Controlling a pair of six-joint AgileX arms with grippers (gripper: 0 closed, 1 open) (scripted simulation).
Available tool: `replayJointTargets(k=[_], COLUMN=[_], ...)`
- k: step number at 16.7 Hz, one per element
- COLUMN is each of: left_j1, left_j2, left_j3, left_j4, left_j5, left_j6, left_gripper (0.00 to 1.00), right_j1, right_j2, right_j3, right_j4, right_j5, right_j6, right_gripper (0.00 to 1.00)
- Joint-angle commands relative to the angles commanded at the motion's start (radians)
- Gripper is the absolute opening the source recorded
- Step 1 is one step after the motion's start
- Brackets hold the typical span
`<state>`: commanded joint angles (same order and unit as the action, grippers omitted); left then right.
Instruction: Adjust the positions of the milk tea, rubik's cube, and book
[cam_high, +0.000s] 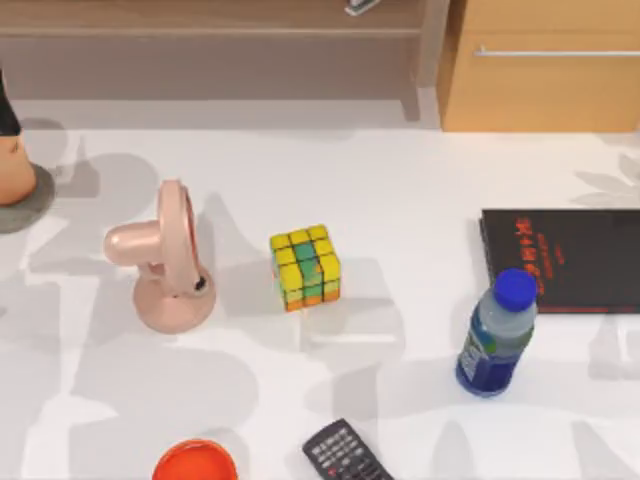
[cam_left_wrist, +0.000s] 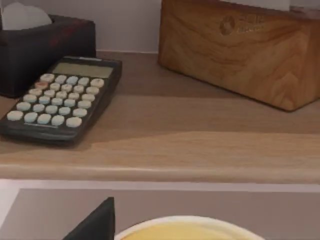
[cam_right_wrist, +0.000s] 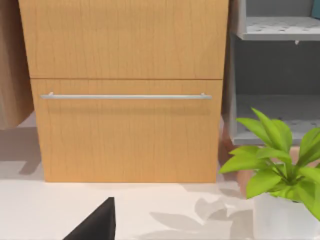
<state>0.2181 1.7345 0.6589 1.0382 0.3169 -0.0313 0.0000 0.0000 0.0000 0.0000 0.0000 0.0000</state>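
Resting free near table centre, the small yellow-green-orange rubik's cube (cam_high: 305, 267) stands unheld; a tall peach-orange milk tea cup (cam_high: 14, 165) sits at nine o'clock, presumably awaiting repositioning. Whether either gripper is open cannot be told.

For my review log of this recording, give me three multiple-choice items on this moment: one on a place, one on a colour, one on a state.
1. What stands on the table's left side beside the yellow, green and orange rubik's cube?
A. pink desk fan
B. blue-capped water bottle
C. black remote control

2. What colour is the lettering on the thin black book?
A. white
B. red
C. yellow

3. How does the clear water bottle with the blue cap stand?
A. lying down
B. upside down
C. upright, cap on

Key: 1 A, the pink desk fan stands left of the cube; 2 B, red characters mark the cover; 3 C, the cap is on top.
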Motion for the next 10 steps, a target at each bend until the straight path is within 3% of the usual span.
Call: replayJointTargets(k=[5,10], left_j1=[-0.160,-0.369], left_j2=[0.017,0.112], left_j3=[0.336,0.711], left_j4=[-0.381,-0.940], left_j5=[-0.047,-0.112], left_j6=[-0.158,-0.365], left_gripper=[1.00,1.00], right_j1=[0.000,0.000], right_j2=[0.000,0.000], right_j3=[0.000,0.000], right_j4=[0.000,0.000], right_j5=[0.000,0.000], right_j6=[0.000,0.000], right_gripper=[1.00,1.00])
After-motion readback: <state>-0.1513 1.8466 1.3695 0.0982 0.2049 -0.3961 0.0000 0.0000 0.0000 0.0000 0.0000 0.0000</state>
